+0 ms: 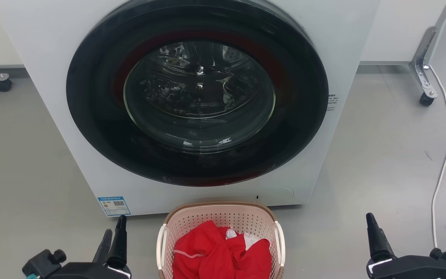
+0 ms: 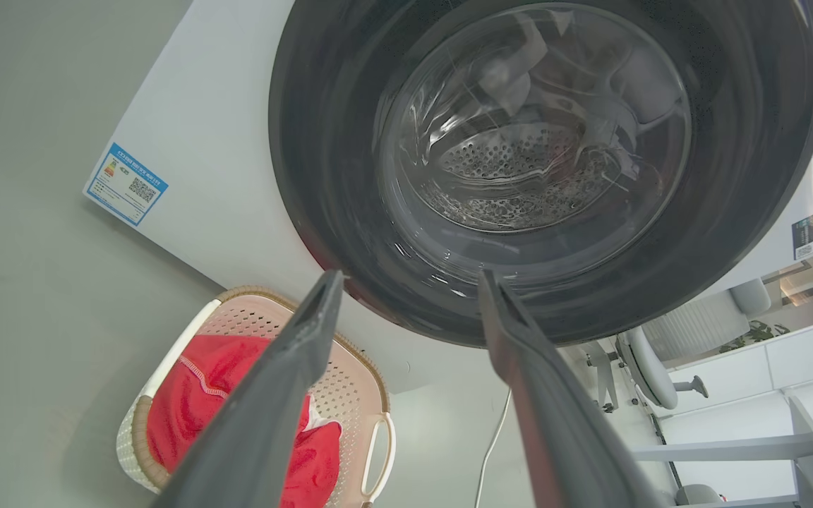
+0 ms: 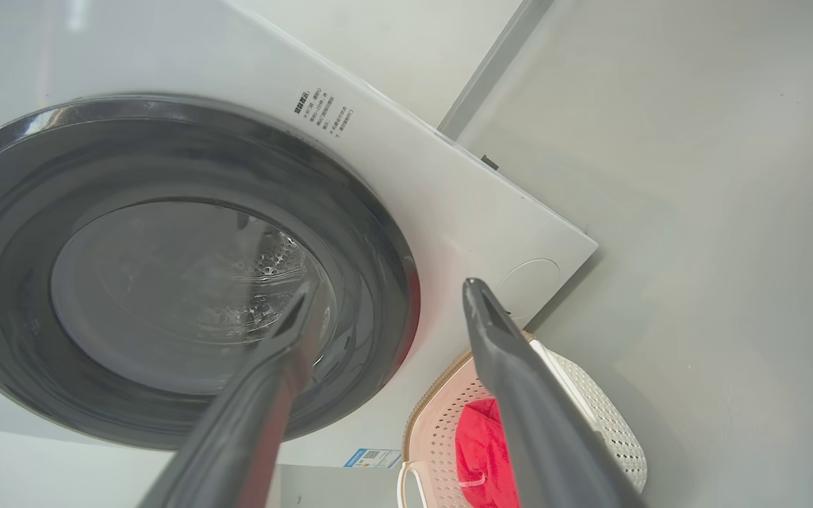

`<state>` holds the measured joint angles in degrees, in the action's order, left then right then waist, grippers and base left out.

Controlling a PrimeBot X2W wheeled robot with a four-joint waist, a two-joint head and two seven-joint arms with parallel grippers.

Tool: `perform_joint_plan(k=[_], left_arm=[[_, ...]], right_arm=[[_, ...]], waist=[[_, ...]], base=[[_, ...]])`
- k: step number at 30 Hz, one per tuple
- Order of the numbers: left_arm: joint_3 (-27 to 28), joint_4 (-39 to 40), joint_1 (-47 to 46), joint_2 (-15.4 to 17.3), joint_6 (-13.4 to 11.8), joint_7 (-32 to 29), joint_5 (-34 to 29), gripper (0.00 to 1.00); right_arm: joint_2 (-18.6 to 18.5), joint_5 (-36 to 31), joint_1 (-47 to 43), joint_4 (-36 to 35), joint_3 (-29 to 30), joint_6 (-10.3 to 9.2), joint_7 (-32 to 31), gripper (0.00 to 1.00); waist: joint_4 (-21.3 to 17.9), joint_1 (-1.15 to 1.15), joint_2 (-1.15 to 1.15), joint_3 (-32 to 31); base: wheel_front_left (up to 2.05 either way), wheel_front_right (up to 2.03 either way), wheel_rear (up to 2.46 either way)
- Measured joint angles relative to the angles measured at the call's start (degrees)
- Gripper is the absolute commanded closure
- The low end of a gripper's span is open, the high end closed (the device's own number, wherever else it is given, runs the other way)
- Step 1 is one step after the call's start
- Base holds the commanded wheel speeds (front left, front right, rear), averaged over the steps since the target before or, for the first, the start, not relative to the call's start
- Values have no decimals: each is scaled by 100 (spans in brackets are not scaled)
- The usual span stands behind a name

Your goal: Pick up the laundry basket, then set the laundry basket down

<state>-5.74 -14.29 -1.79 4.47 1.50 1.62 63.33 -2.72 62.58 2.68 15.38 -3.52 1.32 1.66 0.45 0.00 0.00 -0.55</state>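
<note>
Left pincer (image 1: 115,224), right pincer (image 3: 389,286) spread; floor (image 1: 381,174) gaps flank laundry basket (image 1: 223,204).

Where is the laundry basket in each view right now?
Head view: laundry basket at bottom centre, in front of the washer.
Left wrist view: laundry basket at lower left.
Right wrist view: laundry basket at the bottom edge, right of centre.
Shared landmark: the blue label on the washer's lower corner.
</note>
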Motion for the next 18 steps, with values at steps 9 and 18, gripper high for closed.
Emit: perform_joint_plan(k=[9,18], left_arm=[[-279,97,-2,186,-110,186,-1148,0],[-399,188,1,247,-259,364,-2160,0]], right_arm=[[-8,-865,1,-26,-201,-138,178,0],[-25,-1706,1,-71,-375,-244,374,0]], waist=[[9,0,0,-17],[14,0,0,-32]], base=[[0,0,0],[0,0,0]])
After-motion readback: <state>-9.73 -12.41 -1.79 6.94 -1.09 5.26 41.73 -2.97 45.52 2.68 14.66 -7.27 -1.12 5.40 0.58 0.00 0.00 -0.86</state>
